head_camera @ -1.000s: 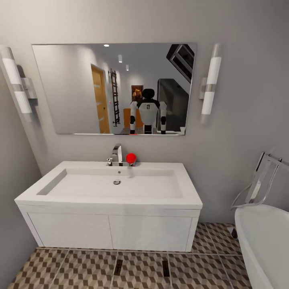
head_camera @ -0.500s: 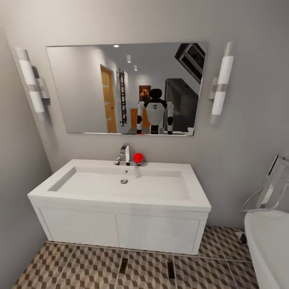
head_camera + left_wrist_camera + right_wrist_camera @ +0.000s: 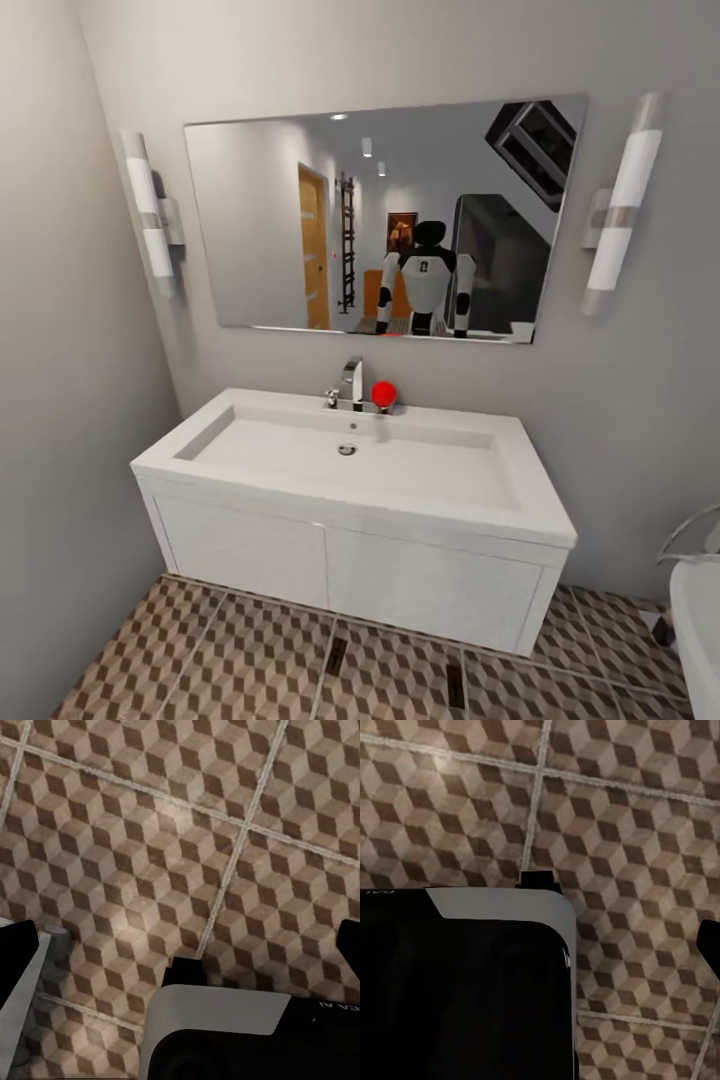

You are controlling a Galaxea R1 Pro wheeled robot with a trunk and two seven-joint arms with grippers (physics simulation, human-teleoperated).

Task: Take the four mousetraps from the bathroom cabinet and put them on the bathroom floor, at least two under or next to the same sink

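Observation:
Two mousetraps, small dark-brown boards, lie on the cube-patterned bathroom floor just in front of the sink: one near the middle, the other further right. The white sink has a chrome tap; below it, the white cabinet has both doors shut. My left gripper is open above bare tiles, its dark fingertips at the picture's edges. My right gripper also hangs over tiles, one fingertip far out at the edge, the other hidden by a dark robot part.
A red ball sits beside the tap. A mirror above the sink reflects the robot with arms down. A grey wall closes the left side. The white bathtub's rim shows at the far right.
The whole picture has shifted right, so the camera has turned left: more left wall, less bathtub. The sink and both mousetraps stay where they were.

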